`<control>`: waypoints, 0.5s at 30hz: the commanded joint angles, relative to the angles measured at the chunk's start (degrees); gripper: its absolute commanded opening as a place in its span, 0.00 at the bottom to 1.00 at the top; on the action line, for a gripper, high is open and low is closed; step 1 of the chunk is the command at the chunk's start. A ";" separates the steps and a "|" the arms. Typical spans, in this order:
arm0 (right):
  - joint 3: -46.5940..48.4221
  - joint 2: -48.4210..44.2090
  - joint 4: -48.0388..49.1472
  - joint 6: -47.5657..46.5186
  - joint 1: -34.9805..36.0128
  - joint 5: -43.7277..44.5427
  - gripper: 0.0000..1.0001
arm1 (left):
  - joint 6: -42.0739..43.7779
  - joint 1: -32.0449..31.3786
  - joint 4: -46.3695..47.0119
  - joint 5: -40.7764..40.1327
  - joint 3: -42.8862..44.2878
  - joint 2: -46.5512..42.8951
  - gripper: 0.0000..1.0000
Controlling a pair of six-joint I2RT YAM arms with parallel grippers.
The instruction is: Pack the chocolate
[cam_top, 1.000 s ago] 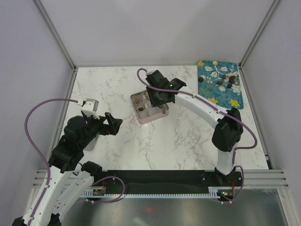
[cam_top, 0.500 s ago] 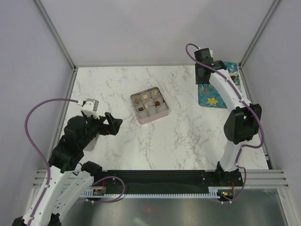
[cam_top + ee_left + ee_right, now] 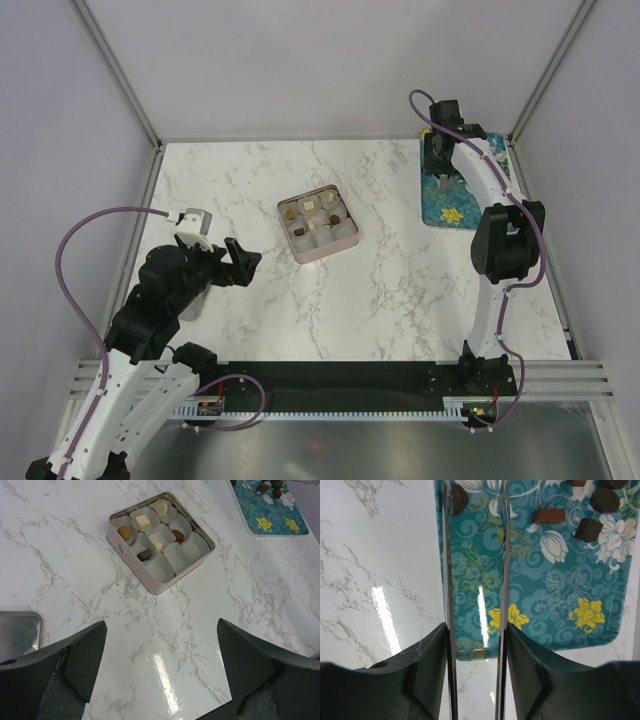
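The open pink tin (image 3: 318, 227) stands mid-table with paper cups; several chocolate pieces (image 3: 143, 521) lie in it, brown, cream and dark. More chocolate pieces (image 3: 550, 515) lie on the teal flowered tray (image 3: 455, 213) at the back right. My right gripper (image 3: 440, 172) hovers over the tray's left part, part open, holding the metal tongs (image 3: 449, 555). The tong blades stand apart with nothing between them. A dark round piece (image 3: 460, 499) sits by the left blade's tip. My left gripper (image 3: 240, 262) is open and empty, left of the tin and apart from it.
A flat grey metal plate, perhaps the tin's lid (image 3: 17, 635), lies beside my left arm. The tray (image 3: 545, 605) lies close to the right wall and back corner. White walls and frame posts enclose the marble table (image 3: 400, 290).
My right arm has swung from above the tin to the tray at the back right, tongs in hand. The left arm has stayed still.
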 commanded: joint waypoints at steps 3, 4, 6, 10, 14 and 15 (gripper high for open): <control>2.86 1.30 4.30 0.89 0.23 -3.22 0.56 | 1.28 -0.16 0.58 -0.33 0.32 0.52 1.00; 2.95 2.00 4.48 1.06 0.22 -3.21 0.56 | 1.28 -0.16 0.49 -0.33 0.32 0.52 1.00; 3.12 2.61 4.65 1.15 0.14 -2.51 0.55 | 1.28 -0.16 0.58 -0.33 0.32 0.61 1.00; 2.86 3.85 4.83 1.33 0.05 -1.81 0.54 | 1.28 -0.16 0.58 -0.51 0.32 0.78 1.00; 1.63 4.02 5.44 1.50 -0.13 -2.51 0.52 | 1.37 -0.16 0.58 -0.60 0.41 1.05 1.00; 1.37 4.02 5.53 1.51 -0.21 -2.86 0.51 | 1.37 -0.16 0.58 -0.68 0.32 1.22 1.00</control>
